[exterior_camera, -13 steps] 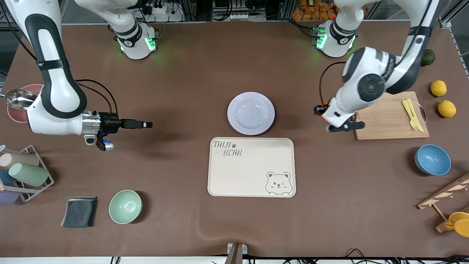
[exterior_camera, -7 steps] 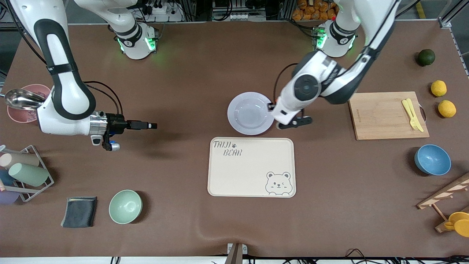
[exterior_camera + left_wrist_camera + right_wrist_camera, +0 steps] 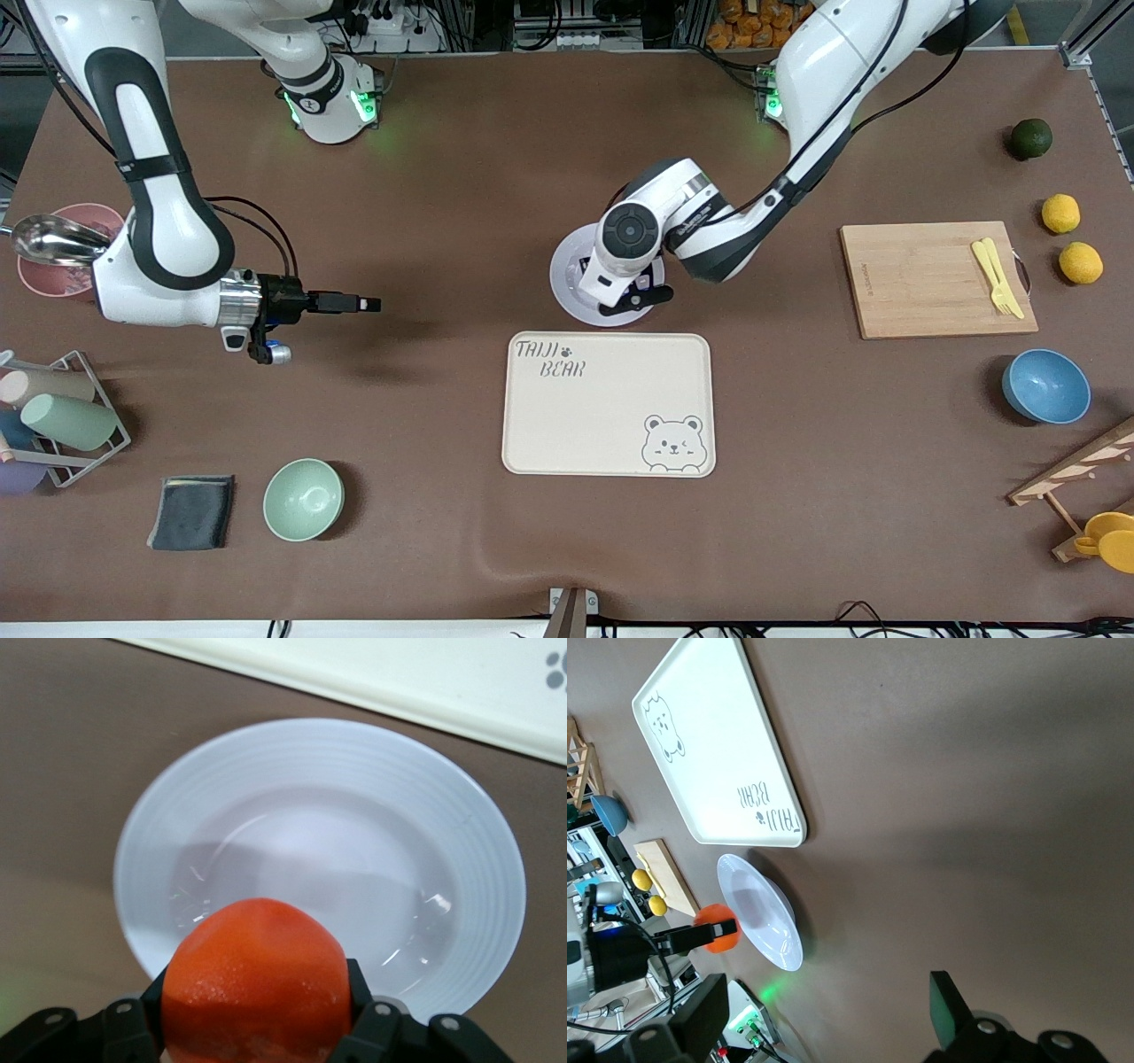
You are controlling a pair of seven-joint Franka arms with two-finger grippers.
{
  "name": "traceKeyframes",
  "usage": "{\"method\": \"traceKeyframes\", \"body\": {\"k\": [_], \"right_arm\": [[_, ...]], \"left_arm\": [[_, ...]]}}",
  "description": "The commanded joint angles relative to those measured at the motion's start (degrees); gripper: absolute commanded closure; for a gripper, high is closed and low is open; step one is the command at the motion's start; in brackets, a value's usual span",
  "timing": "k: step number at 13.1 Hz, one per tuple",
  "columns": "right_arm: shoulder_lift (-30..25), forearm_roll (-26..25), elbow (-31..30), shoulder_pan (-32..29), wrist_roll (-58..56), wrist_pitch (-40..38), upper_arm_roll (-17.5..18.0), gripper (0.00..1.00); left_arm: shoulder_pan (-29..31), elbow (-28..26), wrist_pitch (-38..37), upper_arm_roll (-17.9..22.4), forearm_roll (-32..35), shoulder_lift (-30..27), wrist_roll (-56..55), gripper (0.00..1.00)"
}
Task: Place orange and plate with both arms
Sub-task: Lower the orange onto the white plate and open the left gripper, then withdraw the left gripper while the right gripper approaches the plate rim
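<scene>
1. Left gripper [image 3: 257, 1041]: clamped on the orange [image 3: 255, 983], directly over the plate [image 3: 483, 859].
2. Right gripper [image 3: 833, 1014]: spread wide, empty, waiting well apart from the plate.
3. Step: delivering the orange.
4. Next: lower, then release into the plate's hollow.

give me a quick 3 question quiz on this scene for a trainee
1. True or false: the left tool is shut on the orange over the plate.
2. Multiple choice: what lies on the cutting board? A) yellow cutlery B) a lemon C) a blue bowl
3. Fill in: the plate sits just farther from the front camera than the cream ____ with the bear drawing.

Key
1. True; the orange is not yet set down.
2. A, the yellow cutlery.
3. Tray.

The right tool waits open above bare table toward the right arm's end.
</scene>
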Motion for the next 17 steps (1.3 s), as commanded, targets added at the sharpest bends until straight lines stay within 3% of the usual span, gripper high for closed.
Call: {"method": "traceKeyframes", "body": {"k": [1,4,5,6,7,8,12,17], "right_arm": [[0.13,3.59,-1.69,2.10,-2.09,2.54,-0.29,0.00],[0.75,7.20,-2.84,3.42,-4.64,4.31,-0.29,0.00],[1.27,7.47,-2.93,3.43,-4.82,4.22,-0.29,0.00],[1.36,7.64,-3.10,3.69,-5.26,4.22,-0.29,0.00],[1.36,8.60,-3.37,3.87,-6.22,4.22,-0.29,0.00],[1.71,9.92,-3.63,3.95,-7.01,4.22,-0.29,0.00],[3.03,12.92,-3.81,5.01,-9.13,4.31,-0.29,0.00],[4.09,20.99,-4.43,9.92,-9.31,5.62,-0.29,0.00]], "left_arm": [[-4.51,1.79,0.98,2.75,1.44,1.36,-2.41,1.00],[-6.19,1.61,1.77,3.55,1.53,3.04,-3.12,0.99],[-6.37,1.62,1.86,3.64,1.53,3.13,-3.20,0.94],[-6.37,1.70,1.86,3.64,1.53,3.13,-3.12,0.72],[-6.28,1.79,1.86,3.73,1.44,3.13,-3.20,0.19],[-6.28,1.88,1.86,3.81,1.53,2.87,-3.29,0.00],[-4.01,2.23,1.77,3.82,1.53,0.15,-3.91,0.00],[6.09,2.14,-2.95,3.64,1.62,-8.38,-1.02,0.00]]}}
